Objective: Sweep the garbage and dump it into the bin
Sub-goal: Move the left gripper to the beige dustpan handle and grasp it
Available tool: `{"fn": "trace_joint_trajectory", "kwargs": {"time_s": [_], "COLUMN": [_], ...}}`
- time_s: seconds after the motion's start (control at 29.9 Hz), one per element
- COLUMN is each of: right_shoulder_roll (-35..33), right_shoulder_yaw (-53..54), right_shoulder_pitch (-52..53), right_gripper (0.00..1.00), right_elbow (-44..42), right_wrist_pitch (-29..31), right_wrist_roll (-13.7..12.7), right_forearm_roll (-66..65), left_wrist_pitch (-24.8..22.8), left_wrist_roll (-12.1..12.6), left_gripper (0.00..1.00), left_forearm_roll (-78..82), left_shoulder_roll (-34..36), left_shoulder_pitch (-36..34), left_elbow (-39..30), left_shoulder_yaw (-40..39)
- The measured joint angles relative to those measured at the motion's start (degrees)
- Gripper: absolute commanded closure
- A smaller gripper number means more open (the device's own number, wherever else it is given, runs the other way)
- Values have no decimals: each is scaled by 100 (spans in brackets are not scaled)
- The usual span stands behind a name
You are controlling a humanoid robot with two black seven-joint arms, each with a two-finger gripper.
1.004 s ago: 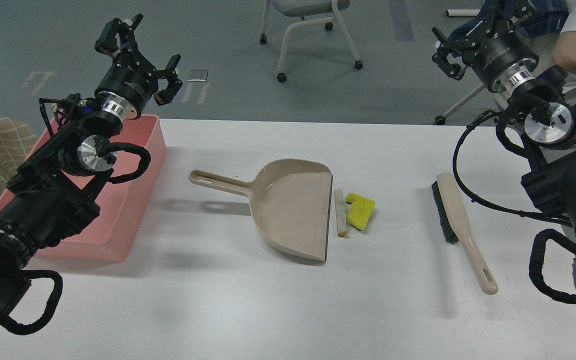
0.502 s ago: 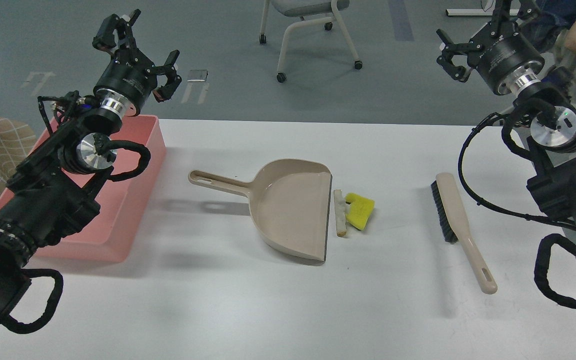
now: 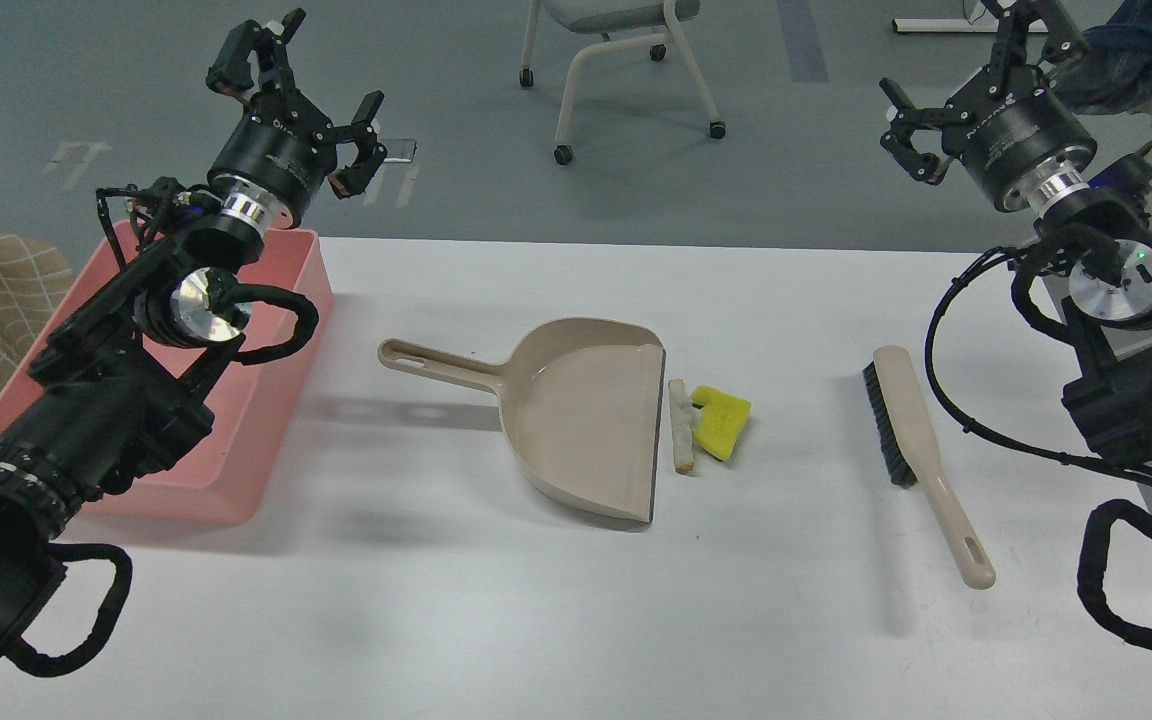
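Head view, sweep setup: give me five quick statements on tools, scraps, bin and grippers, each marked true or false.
1. The yellow sponge piece lies inside the dustpan. False: it lies on the table, just past the pan's straight front edge.
2. The tan crust strip lies between the dustpan's edge and the yellow piece. True.
3. The right gripper is shut on the brush. False: the brush lies untouched on the table; the gripper is open, raised beyond the table's far edge.
4. The pink bin stands at the table's left side, under the left arm. True.
5. The left gripper grips the dustpan handle. False: it is open and empty, up above the bin's far end.
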Motion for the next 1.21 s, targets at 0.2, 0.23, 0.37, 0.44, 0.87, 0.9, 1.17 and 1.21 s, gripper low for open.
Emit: {"fn": "trace_joint_trajectory", "kwargs": {"time_s": [0.2, 0.23, 0.37, 0.44, 0.87, 0.9, 1.17, 1.21], "right_shoulder_roll": [-110, -131, -222, -247, -582, -598, -698, -709], "right_shoulder_yaw": [0, 0, -1, -1, 59, 64, 87, 87], "right_shoulder_pitch": [-142, -156, -274, -334, -781, -813, -940, -940], "right_gripper": [0, 0, 0, 0, 0, 0, 0, 0], "right_elbow": [162, 188, 330, 371, 799, 824, 981, 985], "right_wrist_pitch": [0, 0, 2, 6, -1, -1, -11, -11], "right_wrist_roll": [0, 0, 0, 0, 0, -2, -7, -8], "right_forearm_roll": [0, 0, 6, 8, 14, 16, 17, 17], "left_wrist_pitch": [216, 282, 611, 731, 1290, 1354, 1629, 1633], "left_wrist_roll": [-75, -76, -79, -95, -607, -583, 177, 245], "left_gripper": [2, 2, 3, 4, 11, 11, 11, 11], "left_forearm_roll": [24, 29, 247, 501, 3121, 3247, 3718, 3719], "left_shoulder_roll": [546, 666, 1256, 1518, 1665, 1583, 1023, 912], "left_shoulder_pitch": [853, 1016, 1658, 1975, 4008, 4034, 3801, 3746], "left_elbow": [-1517, -1804, -3053, -3595, -4982, -4969, -4014, -3819], "left_shoulder_yaw": [32, 50, 87, 87, 112, 157, 666, 675]}}
